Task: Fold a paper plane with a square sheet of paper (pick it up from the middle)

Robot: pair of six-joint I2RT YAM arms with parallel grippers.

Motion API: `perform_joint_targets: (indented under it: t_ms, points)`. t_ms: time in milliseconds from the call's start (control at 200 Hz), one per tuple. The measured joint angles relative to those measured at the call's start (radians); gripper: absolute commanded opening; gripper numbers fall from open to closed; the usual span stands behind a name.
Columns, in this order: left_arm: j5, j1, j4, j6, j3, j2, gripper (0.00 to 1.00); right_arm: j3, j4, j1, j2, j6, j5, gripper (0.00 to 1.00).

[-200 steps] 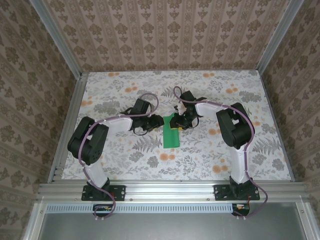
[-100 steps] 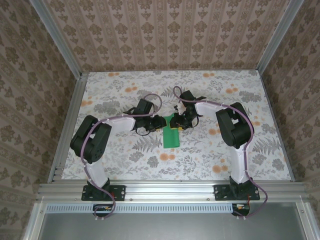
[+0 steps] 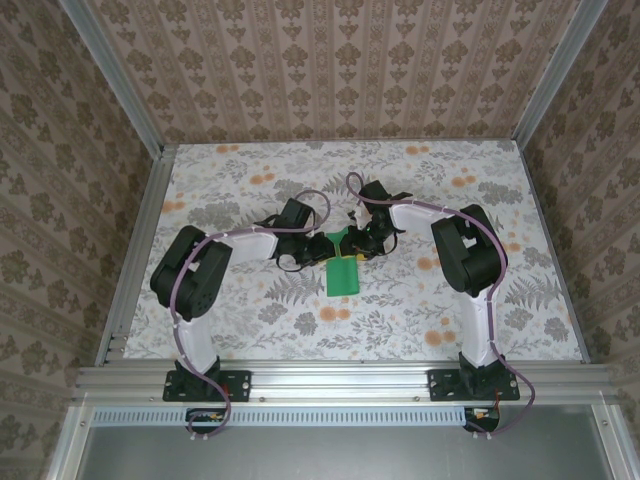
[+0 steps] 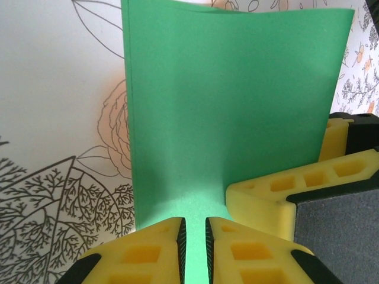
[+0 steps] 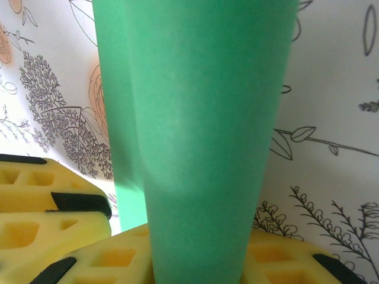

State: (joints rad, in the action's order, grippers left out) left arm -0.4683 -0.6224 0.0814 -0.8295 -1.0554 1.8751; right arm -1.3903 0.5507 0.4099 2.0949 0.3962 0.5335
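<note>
**Get a level hold before folding**

The paper (image 3: pixel 343 278) lies at mid-worktop (image 3: pixel 420 310) between the 2 arms. It is narrowed to a long strip, and its far part stands up off the surface. The right hand (image 5: pixel 195 263) is part open around that raised part, which rises from between its pads. The left hand (image 4: pixel 194 236) sits just beside it at the paper's left edge. Its 2 fingers are almost together, with a thin slit of green between them; whether they pinch the sheet I cannot tell.

The step looks like taking hold for the next fold. To do it well, the left hand should close level with the right hand, so the flap is not skewed. Both hands should then move together and slowly, because thin paper buckles or tears if 1 pulls ahead. The near part should lie flat on the worktop as the hinge.
</note>
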Motion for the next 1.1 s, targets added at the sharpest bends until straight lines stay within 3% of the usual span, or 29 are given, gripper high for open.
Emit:
perform_joint_targets:
  t_ms: [650,815,955,1100]
  points:
    - [0.019,0.0,0.097,0.007,-0.048,0.048,0.13,0.0,0.0,0.0,0.0,0.002,0.0,0.34]
    - [0.022,0.0,0.107,0.007,-0.053,0.055,0.13,0.001,-0.003,0.004,-0.012,0.015,-0.001,0.41]
    - [0.023,0.0,0.114,0.008,-0.058,0.056,0.12,0.033,-0.021,0.003,-0.053,0.045,-0.039,0.55]
    - [0.023,0.0,0.118,0.012,-0.061,0.059,0.11,0.108,-0.019,-0.045,-0.154,0.063,-0.118,0.57]
